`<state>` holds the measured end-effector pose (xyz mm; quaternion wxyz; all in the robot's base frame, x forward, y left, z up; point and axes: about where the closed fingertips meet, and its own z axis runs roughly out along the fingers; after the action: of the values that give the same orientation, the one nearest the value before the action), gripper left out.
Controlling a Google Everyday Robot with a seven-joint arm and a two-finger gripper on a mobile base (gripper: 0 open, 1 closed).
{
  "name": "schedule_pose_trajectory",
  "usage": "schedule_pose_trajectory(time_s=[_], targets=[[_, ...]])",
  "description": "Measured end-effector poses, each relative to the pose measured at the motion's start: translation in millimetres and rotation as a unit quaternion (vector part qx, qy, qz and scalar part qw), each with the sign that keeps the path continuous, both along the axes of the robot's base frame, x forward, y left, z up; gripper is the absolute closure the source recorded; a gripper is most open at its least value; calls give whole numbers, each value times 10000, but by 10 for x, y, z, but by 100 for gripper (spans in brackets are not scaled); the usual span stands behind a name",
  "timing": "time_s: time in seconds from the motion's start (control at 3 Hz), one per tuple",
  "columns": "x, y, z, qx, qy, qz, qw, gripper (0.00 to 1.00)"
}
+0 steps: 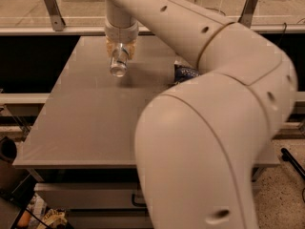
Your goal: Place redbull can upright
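Note:
The redbull can (117,65) is a slim silver can held in my gripper (120,50) over the far left-middle part of the grey table (86,123). The can is tilted, and its shiny round end points down and toward the camera. It hangs a little above the tabletop, with a faint shadow beneath it. The gripper's pale fingers (110,48) are closed around the can's upper body. My white arm (214,109) fills the right half of the view.
A small blue packet (184,72) peeks out from behind the arm near the table's middle. A rail with metal brackets (51,7) runs behind the table. The floor and clutter show at the lower left. The arm hides the table's right side.

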<state>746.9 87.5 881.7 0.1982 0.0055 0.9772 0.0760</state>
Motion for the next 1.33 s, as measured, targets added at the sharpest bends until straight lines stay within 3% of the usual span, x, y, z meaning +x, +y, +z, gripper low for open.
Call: schedule_pose_trajectory(time_s=[0.33,0.67,1.0,1.33], targets=[[-119,-280,166,195,-636,50,9978,100],[-178,-526,280,411,-1250,203,9911,100],[-123,-669,451,678,-1774,396,9810,100],[-84,-761,603,919,-2238,621,9683,100]])
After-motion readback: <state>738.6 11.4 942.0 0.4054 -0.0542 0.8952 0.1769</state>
